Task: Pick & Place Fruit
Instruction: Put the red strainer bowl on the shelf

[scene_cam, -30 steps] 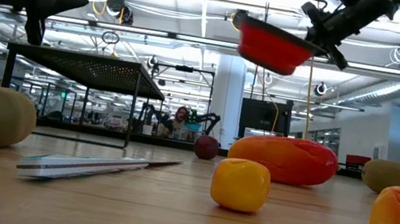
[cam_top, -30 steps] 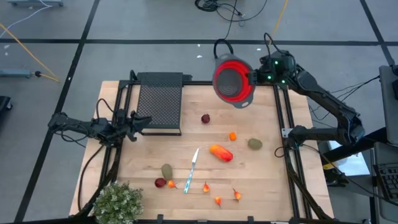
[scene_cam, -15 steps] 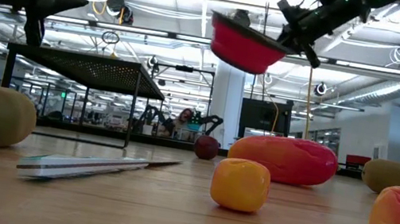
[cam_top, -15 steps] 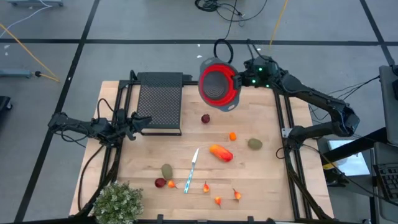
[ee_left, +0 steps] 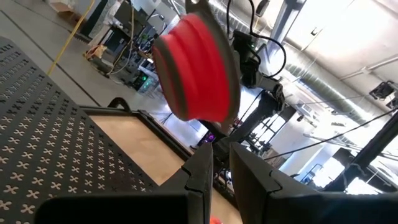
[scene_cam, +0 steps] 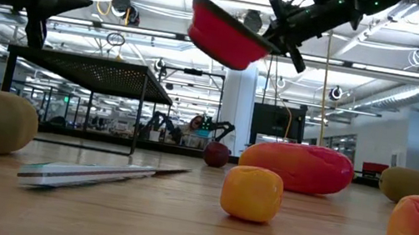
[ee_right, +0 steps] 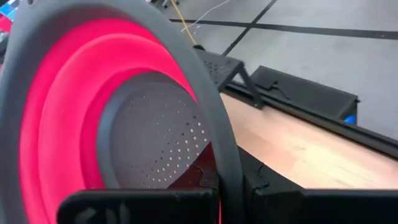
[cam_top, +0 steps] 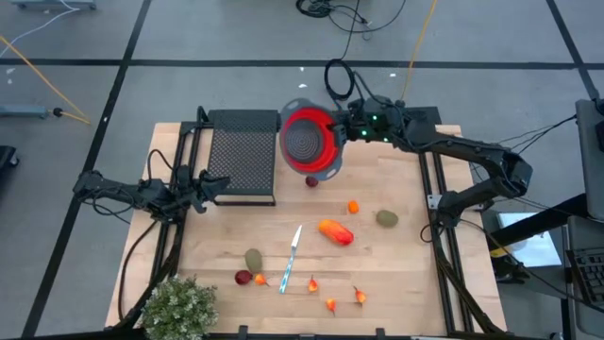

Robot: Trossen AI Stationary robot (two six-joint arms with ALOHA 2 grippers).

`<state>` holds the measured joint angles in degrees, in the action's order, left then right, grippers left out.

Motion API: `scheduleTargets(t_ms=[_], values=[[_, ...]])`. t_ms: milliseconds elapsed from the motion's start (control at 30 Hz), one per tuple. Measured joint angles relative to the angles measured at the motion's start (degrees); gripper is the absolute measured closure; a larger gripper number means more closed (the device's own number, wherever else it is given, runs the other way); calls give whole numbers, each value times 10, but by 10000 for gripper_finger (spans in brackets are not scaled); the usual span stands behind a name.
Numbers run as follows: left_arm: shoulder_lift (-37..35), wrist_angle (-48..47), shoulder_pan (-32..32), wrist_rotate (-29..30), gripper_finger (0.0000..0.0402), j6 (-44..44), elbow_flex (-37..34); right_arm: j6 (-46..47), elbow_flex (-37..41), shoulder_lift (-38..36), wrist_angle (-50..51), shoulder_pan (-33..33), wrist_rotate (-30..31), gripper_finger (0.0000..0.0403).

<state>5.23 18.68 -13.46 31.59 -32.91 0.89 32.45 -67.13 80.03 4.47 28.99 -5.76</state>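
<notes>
One red bowl (cam_top: 308, 142) hangs high over the far side of the surface (cam_top: 406, 274), its rim pinched tight in our right fingers (cam_top: 345, 129). The fruit (cam_top: 335, 231) lies below it, spread toward the near side. Our left fingers (cam_top: 209, 186), almost pressed together and empty, wait at the left edge.

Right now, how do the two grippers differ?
The right gripper is raised above the table's far edge, shut on the red colander's grey rim. The left gripper holds nothing, waiting high at the left beside the black perforated rack. Both are dark two-finger grippers.
</notes>
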Motion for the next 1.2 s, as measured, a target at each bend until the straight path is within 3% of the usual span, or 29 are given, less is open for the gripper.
scheduleTargets(t_ms=[567, 767, 1033, 1200], values=[[0, 47, 0, 1, 350, 6, 0, 10, 0, 5, 0, -15, 0, 403], [0, 74, 0, 52, 350, 35, 0, 9, 0, 5, -3, -17, 30, 403], [1, 95, 0, 76, 348, 93, 18, -4, 0, 5, -120, -17, 46, 403], [36, 98, 0, 88, 318, 146, 58, -18, 0, 5, -147, -17, 83, 403]])
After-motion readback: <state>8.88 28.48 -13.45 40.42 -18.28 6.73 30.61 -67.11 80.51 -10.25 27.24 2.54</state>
